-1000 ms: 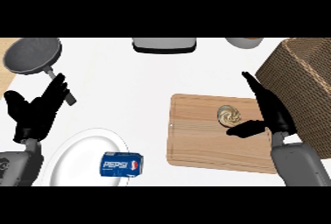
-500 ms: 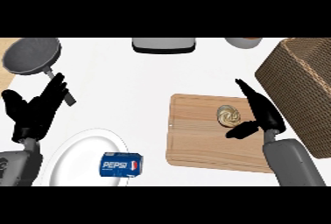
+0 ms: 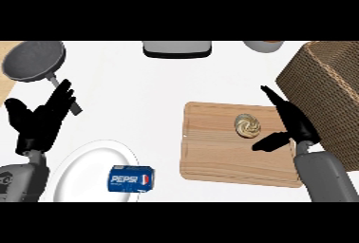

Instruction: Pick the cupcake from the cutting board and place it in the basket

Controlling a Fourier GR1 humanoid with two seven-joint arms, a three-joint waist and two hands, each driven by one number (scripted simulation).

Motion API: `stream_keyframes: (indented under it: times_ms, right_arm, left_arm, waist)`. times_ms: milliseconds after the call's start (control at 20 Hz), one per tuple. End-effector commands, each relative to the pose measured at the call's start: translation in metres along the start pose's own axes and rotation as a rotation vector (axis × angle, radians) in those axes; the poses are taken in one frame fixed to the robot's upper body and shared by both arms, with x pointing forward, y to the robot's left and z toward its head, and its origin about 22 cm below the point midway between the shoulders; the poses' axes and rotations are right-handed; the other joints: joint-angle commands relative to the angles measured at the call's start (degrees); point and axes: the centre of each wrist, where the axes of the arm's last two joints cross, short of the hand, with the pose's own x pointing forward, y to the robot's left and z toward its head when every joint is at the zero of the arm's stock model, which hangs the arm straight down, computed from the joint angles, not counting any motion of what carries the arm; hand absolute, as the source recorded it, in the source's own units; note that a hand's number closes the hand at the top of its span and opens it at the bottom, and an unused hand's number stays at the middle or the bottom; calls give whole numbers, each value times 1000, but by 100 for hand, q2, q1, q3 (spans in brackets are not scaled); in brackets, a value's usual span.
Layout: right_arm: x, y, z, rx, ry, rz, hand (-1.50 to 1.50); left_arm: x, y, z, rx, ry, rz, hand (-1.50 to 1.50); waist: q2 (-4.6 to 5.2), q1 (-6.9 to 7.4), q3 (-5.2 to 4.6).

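A small tan cupcake (image 3: 247, 125) with a swirled top sits on the wooden cutting board (image 3: 217, 156) at the right of the counter. My right hand (image 3: 293, 122) hovers over the board's right edge, just right of the cupcake, with fingers straight and the thumb spread below it; nothing is held. The woven basket (image 3: 326, 90) stands at the far right, beside the board. My left hand (image 3: 38, 121) rests open at the left edge, fingers up.
A blue Pepsi can (image 3: 130, 179) lies on a white plate (image 3: 80, 166) at the lower left. A grey frying pan (image 3: 33, 60) sits at the upper left. A dark grey appliance (image 3: 176, 48) and a bowl (image 3: 264, 46) stand along the back edge.
My right hand has shifted slightly right, away from the cupcake. The left hand has not moved.
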Motion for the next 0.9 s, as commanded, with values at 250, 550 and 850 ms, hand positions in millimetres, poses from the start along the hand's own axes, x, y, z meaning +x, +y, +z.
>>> stream_keyframes:
  times_ms: [250, 550, 850]
  right_arm:
    - [9, 15, 7, 33, -67, 0, -150]
    - [-1, 49, 1, 21, 8, 63, -150]
    - [-2, 64, -11, 22, 11, 98, -150]
  left_arm:
    - [-8, 13, -4, 11, 8, 5, 0]
    - [5, 10, -6, 0, 11, -1, 0]
    - [18, -3, -3, -6, 2, 7, 0]
  waist:
    - [1, -4, -1]
    - [4, 6, 0]
    - [5, 20, 1]
